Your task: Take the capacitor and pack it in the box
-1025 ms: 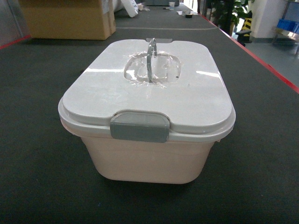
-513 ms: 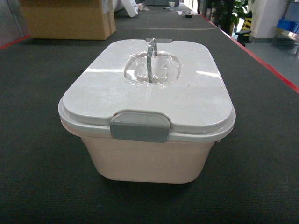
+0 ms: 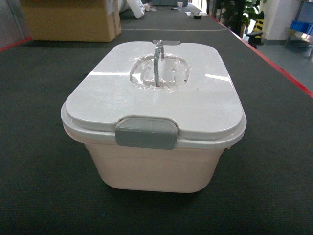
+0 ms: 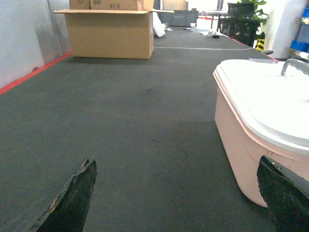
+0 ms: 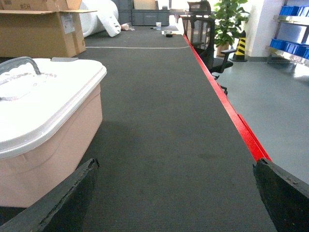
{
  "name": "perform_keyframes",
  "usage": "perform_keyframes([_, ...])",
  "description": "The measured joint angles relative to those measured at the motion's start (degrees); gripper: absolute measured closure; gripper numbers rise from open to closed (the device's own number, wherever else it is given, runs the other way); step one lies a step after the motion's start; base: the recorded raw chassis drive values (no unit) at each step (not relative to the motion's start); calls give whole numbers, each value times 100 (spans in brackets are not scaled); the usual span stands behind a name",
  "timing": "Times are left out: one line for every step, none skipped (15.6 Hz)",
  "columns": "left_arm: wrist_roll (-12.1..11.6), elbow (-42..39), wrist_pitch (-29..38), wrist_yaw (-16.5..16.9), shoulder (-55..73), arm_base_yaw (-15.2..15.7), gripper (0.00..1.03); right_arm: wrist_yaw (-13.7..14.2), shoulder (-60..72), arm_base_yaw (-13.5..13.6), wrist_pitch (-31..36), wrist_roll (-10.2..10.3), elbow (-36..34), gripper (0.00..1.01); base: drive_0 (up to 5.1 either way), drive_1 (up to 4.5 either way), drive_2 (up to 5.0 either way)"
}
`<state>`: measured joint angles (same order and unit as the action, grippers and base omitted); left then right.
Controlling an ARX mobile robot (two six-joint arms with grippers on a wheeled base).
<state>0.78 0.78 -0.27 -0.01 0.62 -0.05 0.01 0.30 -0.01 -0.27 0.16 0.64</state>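
Right now I see the box (image 3: 154, 166) sitting on the dark mat (image 3: 39, 186), its white lid (image 3: 156, 93) on and grey latch (image 3: 145, 133) down; my left gripper (image 4: 176, 203) and right gripper (image 5: 176, 203) flank it, jaws spread wide, holding nothing; no capacitor visible.

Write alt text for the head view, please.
A pale pink box sits centered on dark matting, closed by a white lid with a grey latch facing the camera and a grey handle standing upright. A cardboard carton stands far behind on the left; neither hand is in view.
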Motion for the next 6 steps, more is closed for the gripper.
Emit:
perform_keyframes([0,0,0,0,0,0,5,0,0,0,-2,0,0,3,0,0,0])
perform_keyframes([0,0,0,0,0,0,5,0,0,0,-2,0,0,3,0,0,0])
perform_keyframes([0,0,0,0,0,0,5,0,0,0,0,0,0,3,0,0,0])
perform_keyframes([0,0,0,0,0,0,5,0,0,0,0,0,0,3,0,0,0])
perform_keyframes([0,0,0,0,0,0,5,0,0,0,0,0,0,3,0,0,0])
perform_keyframes([0,0,0,0,0,0,5,0,0,0,-2,0,0,3,0,0,0])
